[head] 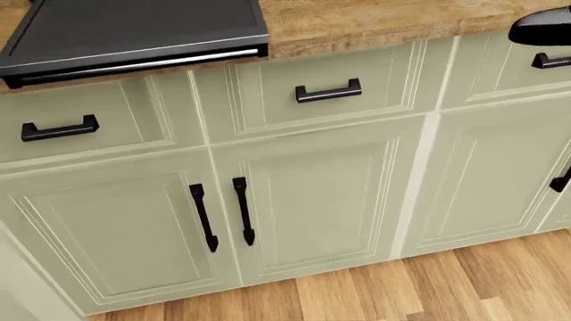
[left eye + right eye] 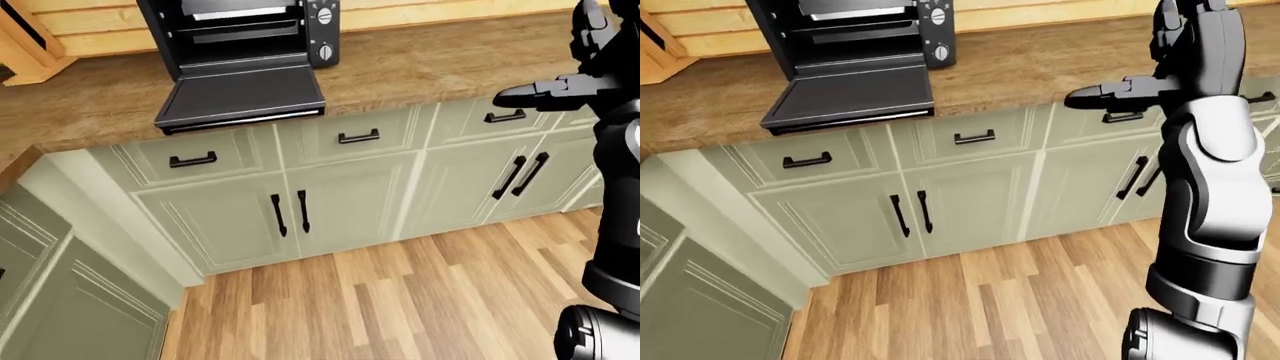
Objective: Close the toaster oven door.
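Black toaster oven (image 2: 250, 37), door (image 2: 240, 96) folded flat

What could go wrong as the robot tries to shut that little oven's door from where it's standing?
The toaster oven door lies folded flat, its handle edge overhanging the counter lip. The right hand hovers well to the right of it, so it needs a long sideways reach and might knock the drawer handles or counter edge. A lift from one corner could also twist the door or nudge the toaster oven. The left hand isn't in view.
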Available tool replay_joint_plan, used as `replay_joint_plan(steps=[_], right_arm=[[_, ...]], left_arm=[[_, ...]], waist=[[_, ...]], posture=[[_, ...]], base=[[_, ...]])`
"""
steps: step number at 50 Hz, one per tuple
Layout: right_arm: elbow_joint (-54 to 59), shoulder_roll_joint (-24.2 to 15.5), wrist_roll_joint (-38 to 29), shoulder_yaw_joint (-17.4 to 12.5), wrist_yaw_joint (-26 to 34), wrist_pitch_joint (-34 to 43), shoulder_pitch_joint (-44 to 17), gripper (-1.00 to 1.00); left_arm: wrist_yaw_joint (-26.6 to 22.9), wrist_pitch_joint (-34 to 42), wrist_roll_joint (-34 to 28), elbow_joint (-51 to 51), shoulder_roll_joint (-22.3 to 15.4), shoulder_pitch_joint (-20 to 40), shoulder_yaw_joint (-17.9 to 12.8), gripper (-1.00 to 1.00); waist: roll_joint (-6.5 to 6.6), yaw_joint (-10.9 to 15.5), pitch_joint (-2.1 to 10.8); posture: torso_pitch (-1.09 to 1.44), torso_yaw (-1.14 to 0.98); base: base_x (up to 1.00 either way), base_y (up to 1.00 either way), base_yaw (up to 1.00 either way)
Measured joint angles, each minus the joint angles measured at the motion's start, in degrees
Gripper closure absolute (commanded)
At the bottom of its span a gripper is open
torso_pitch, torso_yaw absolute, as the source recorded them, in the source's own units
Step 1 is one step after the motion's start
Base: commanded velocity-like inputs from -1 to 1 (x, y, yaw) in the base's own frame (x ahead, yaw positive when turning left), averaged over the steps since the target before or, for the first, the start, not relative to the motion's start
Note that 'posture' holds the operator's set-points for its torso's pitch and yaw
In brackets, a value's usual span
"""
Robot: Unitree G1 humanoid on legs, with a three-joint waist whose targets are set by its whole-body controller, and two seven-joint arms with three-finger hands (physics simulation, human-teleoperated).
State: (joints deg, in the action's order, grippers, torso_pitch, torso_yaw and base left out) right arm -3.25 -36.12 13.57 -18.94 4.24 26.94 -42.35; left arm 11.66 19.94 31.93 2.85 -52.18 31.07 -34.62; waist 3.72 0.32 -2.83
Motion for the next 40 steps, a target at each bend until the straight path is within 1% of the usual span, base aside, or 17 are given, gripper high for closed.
replay_joint_plan(steps=[5, 7, 9, 12, 14, 18, 20, 21, 23, 25, 30, 32, 33, 34, 35, 38, 40], right_arm=[[-0.8, -0.5, -0.4, -0.8, -0.2, -0.6, -0.7, -1.00], [-1.1, -0.7, -0.5, -0.9, -0.1, -1.0, -1.0, -1.00], [-0.8, -0.9, -0.6, -1.5, -0.2, -1.2, -0.8, -1.00], [0.0, -0.8, -0.9, -1.9, -0.4, -0.6, -0.2, -1.00], [0.0, -0.9, -0.9, -1.6, -0.4, -0.3, -0.4, -1.00], [-0.8, -1.0, -0.8, -1.5, -0.2, -0.5, -0.7, -1.00], [-0.9, -0.9, -0.8, -1.4, -0.2, -0.6, -1.0, -1.00], [-1.0, -0.4, -0.8, -1.0, -0.2, -0.7, -0.7, -1.00], [-0.8, -0.1, -0.6, -0.2, 0.2, -0.4, -0.3, -1.00], [-0.4, -0.2, -0.5, 0.0, 0.4, -0.1, -0.3, -1.00], [-1.0, -0.6, -0.7, -0.8, 0.1, -0.4, -1.0, -1.00], [-1.4, -0.7, -0.7, -0.9, 0.1, -0.8, -1.2, -1.00], [-1.4, -0.9, -0.7, -1.0, 0.1, -0.9, -1.2, -1.00], [-1.5, -1.0, -0.7, -1.4, 0.0, -1.0, -1.0, -1.00], [-1.3, -0.9, -0.8, -1.7, -0.1, -0.9, -0.6, -1.00], [-0.3, -0.8, -1.0, -1.8, -0.4, -0.1, -0.2, -1.00], [-0.5, -1.0, -1.0, -1.6, -0.4, 0.1, -0.5, -1.00]], left_arm=[[0.0, 0.2, 0.5, 0.3, -0.4, 0.2, 0.4, -1.00], [0.0, 0.2, 0.7, 0.2, -0.7, 0.5, 0.4, -1.00], [0.1, 0.0, 1.0, 0.5, -0.3, 0.3, 0.7, -1.00], [-0.1, 0.1, 1.4, 0.5, -0.3, 0.1, 1.4, -1.00], [-0.1, 0.2, 1.5, 0.5, -0.5, 0.2, 1.3, -1.00], [0.0, -0.3, 1.5, 1.0, -0.9, 0.4, 0.6, -1.00], [-0.1, -0.6, 1.5, 1.0, -1.1, 0.5, 0.4, -1.00], [0.0, -0.7, 1.5, 0.8, -1.1, 0.3, 0.1, -1.00], [0.2, -0.7, 1.4, 0.0, -0.6, -0.2, -0.1, -1.00], [0.3, -0.3, 1.4, -0.6, -0.6, -0.2, 0.1, -1.00], [0.1, -0.4, 1.5, -0.1, -0.7, -0.1, 0.2, -1.00], [0.1, -0.5, 1.5, -0.2, -0.8, 0.0, 0.2, -1.00], [0.1, -0.5, 1.5, 0.0, -0.6, 0.0, 0.2, -1.00], [0.0, -0.6, 1.6, 0.3, -0.2, -0.2, 0.4, -1.00], [0.0, -0.6, 1.6, 0.3, -0.1, -0.4, 0.7, -1.00], [-0.3, -0.2, 1.9, 0.0, -0.1, -0.5, 1.3, -1.00], [-0.2, -0.2, 1.8, 0.1, 0.0, -0.4, 1.0, -1.00]], waist=[[-4.05, 0.0, -0.29], [-6.20, 0.0, 0.07], [-4.82, -0.8, -0.18], [-4.83, -1.0, 0.17], [-3.97, -0.8, 0.16], [-0.64, -0.8, -0.47], [1.61, -0.9, 0.08], [1.05, -0.6, -0.03], [0.78, -0.3, -0.45], [-0.07, -0.2, -0.34], [-3.66, -0.3, -0.34], [-5.64, -0.2, -0.07], [-5.94, -0.3, 0.16], [-5.16, -0.8, -0.12], [-4.94, -0.9, -0.24], [-4.72, -0.9, 0.14], [-3.65, -0.6, 0.06]], posture=[[0.00, 0.00], [0.00, 0.00], [0.00, 0.00], [0.00, 0.00], [0.00, 0.00], [0.00, 0.00], [0.00, 0.00], [0.00, 0.00], [0.00, 0.00], [0.00, 0.00], [0.00, 0.00], [0.00, 0.00], [0.00, 0.00], [0.00, 0.00], [0.00, 0.00], [0.00, 0.00], [0.00, 0.00]], base=[[0.05, 0.09, 0.00], [0.05, 0.09, 0.00], [0.04, 0.09, 0.00], [0.05, 0.09, 0.00], [0.04, 0.09, 0.00], [0.05, 0.09, 0.00], [0.05, 0.08, 0.00], [0.05, 0.09, 0.00], [0.05, 0.09, 0.00], [0.05, 0.08, 0.00], [0.05, 0.09, 0.00], [0.05, 0.09, 0.00], [0.05, 0.09, 0.00], [0.05, 0.09, 0.00], [0.05, 0.08, 0.00], [0.04, 0.09, 0.00], [0.05, 0.09, 0.00]])
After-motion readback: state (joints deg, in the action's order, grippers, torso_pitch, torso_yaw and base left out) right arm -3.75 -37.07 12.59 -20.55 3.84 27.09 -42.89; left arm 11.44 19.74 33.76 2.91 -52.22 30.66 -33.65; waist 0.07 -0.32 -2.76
